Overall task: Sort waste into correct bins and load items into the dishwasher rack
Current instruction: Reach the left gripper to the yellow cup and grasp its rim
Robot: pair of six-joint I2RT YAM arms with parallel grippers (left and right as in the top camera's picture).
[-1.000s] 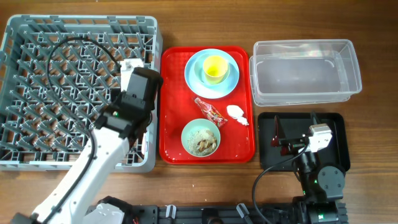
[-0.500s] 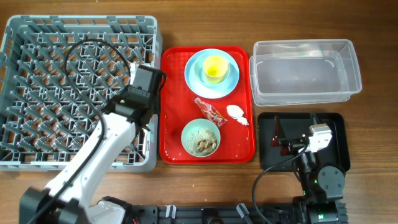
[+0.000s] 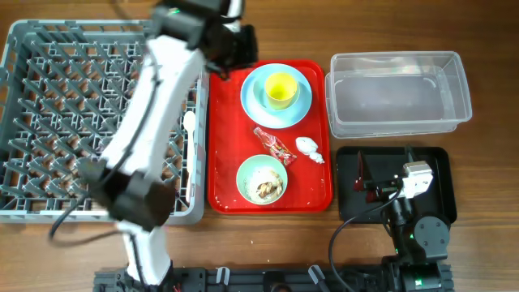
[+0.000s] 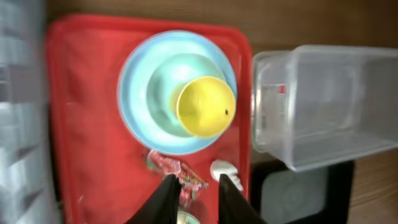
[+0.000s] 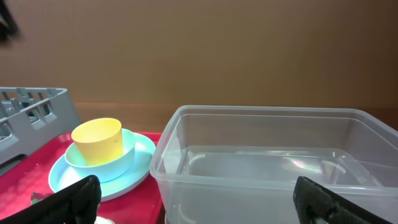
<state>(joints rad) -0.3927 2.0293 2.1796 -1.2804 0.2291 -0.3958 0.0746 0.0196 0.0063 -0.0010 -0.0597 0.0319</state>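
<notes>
The red rectangular serving tray (image 3: 223, 162) is lying on the wooden bench (image 3: 268, 235), between the large square grey plastic dishwasher rack (image 3: 49, 122) and the two bins.

At the tray's far end, the pale blue round plate (image 4: 132, 93) is carrying the pale blue bowl (image 4: 163, 81). The small yellow cup (image 4: 206, 106) is standing upright inside that bowl. At the near end, the pale green bowl (image 3: 262, 180) is holding loose white rice with brown food scraps (image 3: 266, 189). Between the two stacks, the small red printed snack wrapper (image 3: 274, 144) and the crumpled white tissue (image 3: 307, 148) are lying on the tray floor, just beside each other.

A small white item (image 3: 189, 122) is lying in the rack near its tray-side edge; whether it is the spoon or the fork cannot be told.

The clear rectangular plastic tub (image 3: 397, 93) is sitting right of the red tray, its floor showing through. The shallower black rectangular plastic tray (image 3: 438, 174) is sitting just nearer than it.

The left pincer (image 4: 196, 183) is hovering above the red tray with its fingers nearly closed, gripping nothing. The right pincer (image 5: 196, 190) is sitting over the black tray with its fingers spread wide, gripping nothing.
</notes>
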